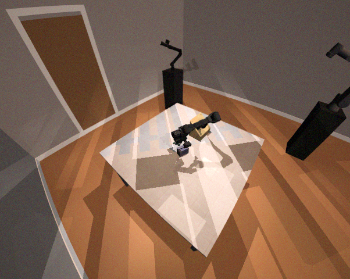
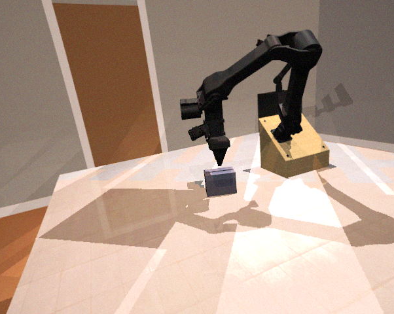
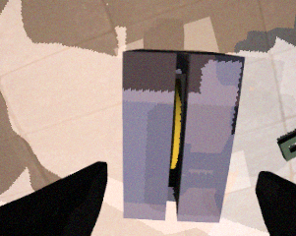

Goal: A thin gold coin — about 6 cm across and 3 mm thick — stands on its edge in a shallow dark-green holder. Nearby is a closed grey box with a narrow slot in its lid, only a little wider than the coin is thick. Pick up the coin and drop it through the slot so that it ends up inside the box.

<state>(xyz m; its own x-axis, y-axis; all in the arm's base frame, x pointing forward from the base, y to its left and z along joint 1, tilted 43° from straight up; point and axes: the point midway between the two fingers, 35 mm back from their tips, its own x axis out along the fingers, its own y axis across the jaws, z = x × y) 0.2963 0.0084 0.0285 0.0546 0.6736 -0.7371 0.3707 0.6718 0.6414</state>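
Note:
The grey box stands closed on the table, the slot in its lid running lengthwise in the wrist view. The gold coin shows as a thin yellow sliver on edge within the slot in the wrist view; no part of it shows above the lid in the exterior view. My gripper is open and empty, pointing down just above the box, with a finger to either side of the slot. The dark-green holder is partly in view at the right edge of the wrist view, with a dark groove.
The arm's yellow wooden base block stands behind the box on the white table. Two black pedestals with arms stand beyond the table. Patches of shadow and light cross the table top.

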